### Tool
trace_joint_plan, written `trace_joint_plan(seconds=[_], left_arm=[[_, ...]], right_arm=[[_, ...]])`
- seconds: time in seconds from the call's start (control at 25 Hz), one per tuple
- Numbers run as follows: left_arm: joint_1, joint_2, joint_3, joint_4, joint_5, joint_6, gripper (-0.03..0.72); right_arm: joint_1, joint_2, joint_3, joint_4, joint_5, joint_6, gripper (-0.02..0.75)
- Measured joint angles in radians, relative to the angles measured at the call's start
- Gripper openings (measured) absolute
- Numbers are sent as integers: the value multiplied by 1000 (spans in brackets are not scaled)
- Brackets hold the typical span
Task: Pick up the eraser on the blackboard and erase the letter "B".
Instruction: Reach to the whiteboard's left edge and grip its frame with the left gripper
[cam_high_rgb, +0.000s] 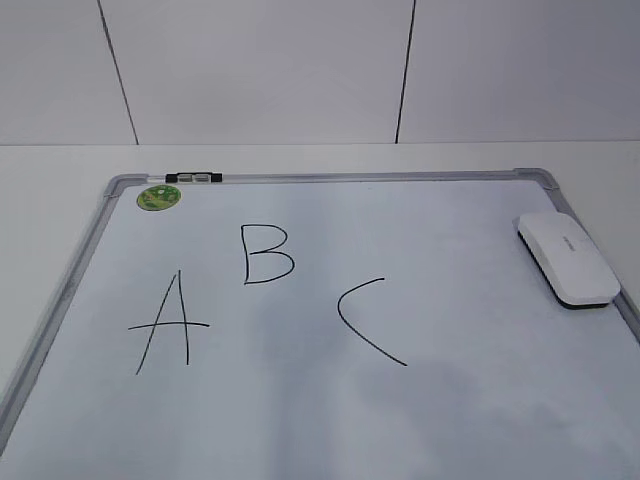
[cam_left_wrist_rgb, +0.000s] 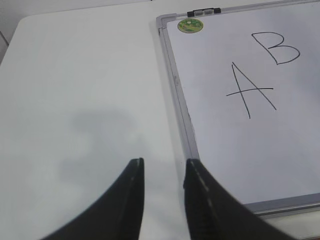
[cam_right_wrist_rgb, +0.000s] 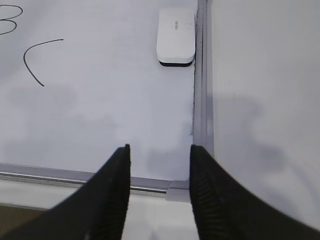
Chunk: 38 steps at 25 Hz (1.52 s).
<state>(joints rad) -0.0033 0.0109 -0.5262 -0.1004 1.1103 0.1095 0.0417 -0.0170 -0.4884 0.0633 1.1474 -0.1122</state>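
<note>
The blackboard (cam_high_rgb: 300, 420) is a white dry-erase board with a grey frame, lying flat on the table. The letter "B" (cam_high_rgb: 266, 254) is drawn between an "A" (cam_high_rgb: 165, 322) and a "C" (cam_high_rgb: 368, 320). The eraser (cam_high_rgb: 566, 258), white with a black underside, lies on the board at its right edge; it also shows in the right wrist view (cam_right_wrist_rgb: 176, 36). My left gripper (cam_left_wrist_rgb: 163, 162) is open and empty, over the table by the board's left frame. My right gripper (cam_right_wrist_rgb: 160, 149) is open and empty above the board's near right corner, well short of the eraser. Neither gripper shows in the exterior view.
A round green sticker (cam_high_rgb: 159, 197) and a small black-and-silver clip (cam_high_rgb: 194, 177) sit at the board's far left corner. White table (cam_left_wrist_rgb: 75, 100) extends left of the board and also right of it (cam_right_wrist_rgb: 265, 100). A white wall (cam_high_rgb: 260, 70) stands behind.
</note>
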Motion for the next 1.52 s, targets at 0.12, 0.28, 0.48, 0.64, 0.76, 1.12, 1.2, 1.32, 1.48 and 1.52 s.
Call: trace_joint_plan(seconds=[0.12,0.28,0.48,0.64,0.76,1.12,1.2,1.32,1.48,1.52], left_arm=[[0,0,0,0,0,0,219],[0,0,0,0,0,0,219],[0,0,0,0,0,0,219],[0,0,0,0,0,0,219],[0,0,0,0,0,0,219],[0,0,0,-13,0,0,219],[0,9,0,-18,0,0,220],[0,72,-33,-30,13,0,220],[0,231,-121,-33,13,0,220],[0,276,-142,-35,13,0,220]], right_arm=[[0,0,0,0,0,0,336],[0,0,0,0,0,0,336],[0,0,0,0,0,0,336],[0,0,0,0,0,0,336],[0,0,-2,0,0,0,336],[0,106,-11,0,-38,84,336],[0,148,-22,0,-40,105,336],[0,235,-62,0,-54,153,336],[0,362,-114,0,-100,170,336],[0,405,-129,0,-118,172,336]])
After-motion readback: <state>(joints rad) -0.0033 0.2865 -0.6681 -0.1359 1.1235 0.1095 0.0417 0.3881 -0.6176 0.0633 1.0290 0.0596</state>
